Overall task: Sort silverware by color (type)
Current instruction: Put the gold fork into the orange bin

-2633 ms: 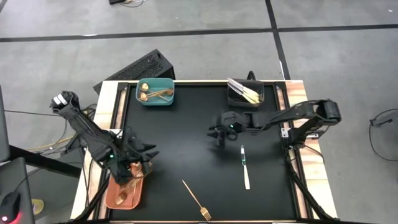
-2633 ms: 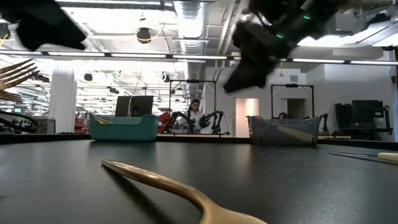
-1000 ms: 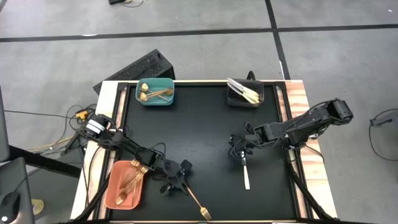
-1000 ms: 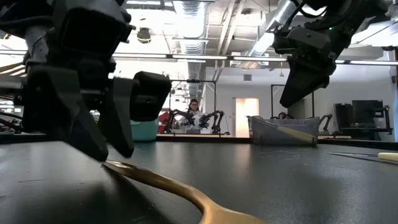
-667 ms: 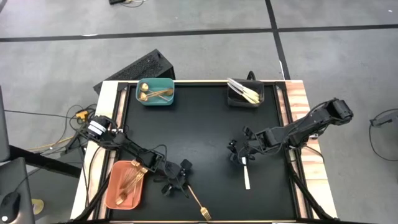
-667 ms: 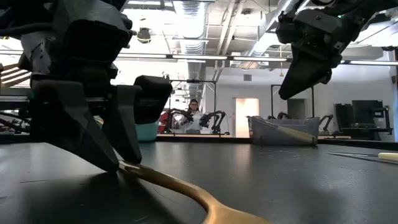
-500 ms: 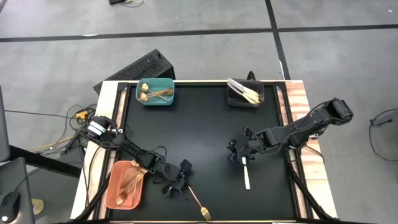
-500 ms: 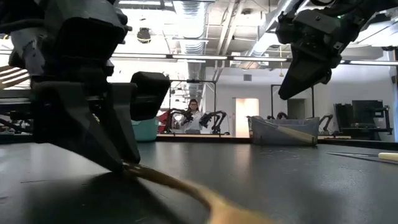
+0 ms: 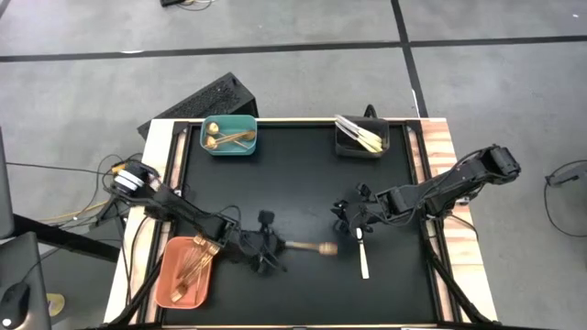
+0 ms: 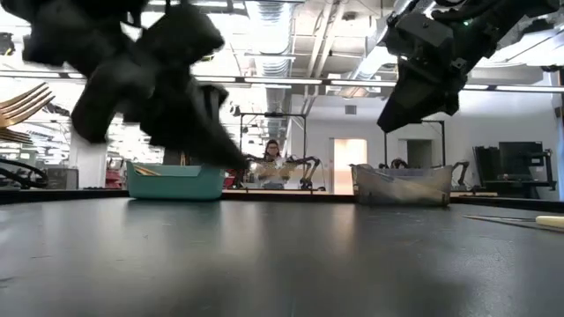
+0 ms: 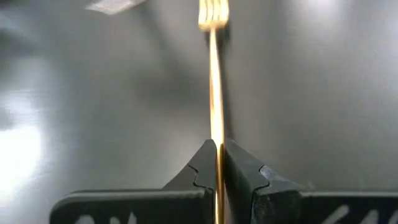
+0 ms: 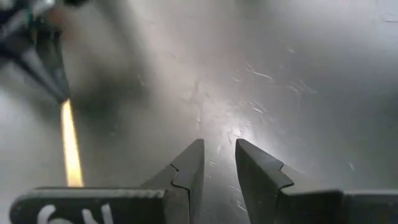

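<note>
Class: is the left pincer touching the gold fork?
Touching. The left wrist view shows the left pincer shut on the fork handle, no gap either side.

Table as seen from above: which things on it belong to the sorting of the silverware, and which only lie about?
Belong to the job:
- gold fork, held by the left gripper
- white knife on the mat, below the right gripper
- teal bin, dark bin, salmon tray, each holding silverware

Just lying about:
- black case behind the table
- cables at the left
</note>
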{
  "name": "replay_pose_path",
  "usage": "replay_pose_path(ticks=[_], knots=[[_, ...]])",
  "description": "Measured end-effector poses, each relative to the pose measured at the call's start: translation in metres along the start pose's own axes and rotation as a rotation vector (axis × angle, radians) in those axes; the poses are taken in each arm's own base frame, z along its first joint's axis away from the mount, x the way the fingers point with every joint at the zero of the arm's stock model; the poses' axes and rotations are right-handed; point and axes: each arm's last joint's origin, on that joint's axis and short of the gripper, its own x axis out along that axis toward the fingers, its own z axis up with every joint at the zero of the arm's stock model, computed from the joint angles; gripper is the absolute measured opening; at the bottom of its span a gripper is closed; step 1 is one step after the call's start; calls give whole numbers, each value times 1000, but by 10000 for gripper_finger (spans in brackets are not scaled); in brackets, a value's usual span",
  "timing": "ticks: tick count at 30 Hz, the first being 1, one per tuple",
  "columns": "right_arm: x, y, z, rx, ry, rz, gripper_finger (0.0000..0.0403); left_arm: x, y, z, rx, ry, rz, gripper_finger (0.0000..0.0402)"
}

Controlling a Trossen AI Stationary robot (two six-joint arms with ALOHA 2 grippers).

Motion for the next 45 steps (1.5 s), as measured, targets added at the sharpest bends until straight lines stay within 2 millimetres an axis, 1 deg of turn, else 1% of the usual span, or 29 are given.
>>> replay_pose_path(ticks=[2, 6, 9, 12, 14, 16, 19, 23, 26, 29, 33, 37, 41, 45], knots=[[0, 2, 2, 11, -16, 15, 118, -14, 8, 11, -82, -24, 98, 1], [-1, 8, 9, 61, -93, 68, 119, -45, 15, 22, -180, -29, 256, 2], [-1, 9, 16, 100, -166, 75, 119, -71, 18, 32, -199, -78, 353, 3], [-1, 10, 22, 103, -223, 68, 119, -91, 18, 35, -173, -86, 445, 2], [-1, 9, 25, 88, -245, 63, 119, -102, 19, 36, -158, -90, 503, 2], [0, 7, 27, 81, -251, 55, 119, -109, 20, 36, -153, -84, 504, 2], [3, 2, 29, 87, -248, 27, 119, -106, 23, 35, -207, -75, 419, 1], [16, -4, 28, 118, -208, -15, 119, -86, 29, 29, -286, -38, 378, 3], [32, -4, 21, 139, -132, 1, 119, -71, 29, 22, -303, 8, 390, 16], [52, -4, 8, 143, -37, -13, 119, -61, 29, 16, -318, 33, 403, 38], [75, -5, -3, 177, 39, -16, 119, -58, 35, 18, -417, -1, 426, 74], [92, -5, -10, 198, 77, 1, 122, -62, 39, 20, -436, -15, 425, 110], [105, -5, -11, 219, 94, 48, 147, -63, 39, 21, -408, -13, 430, 140], [117, -7, -10, 230, 110, 107, 177, -63, 40, 20, -400, -7, 432, 158]])
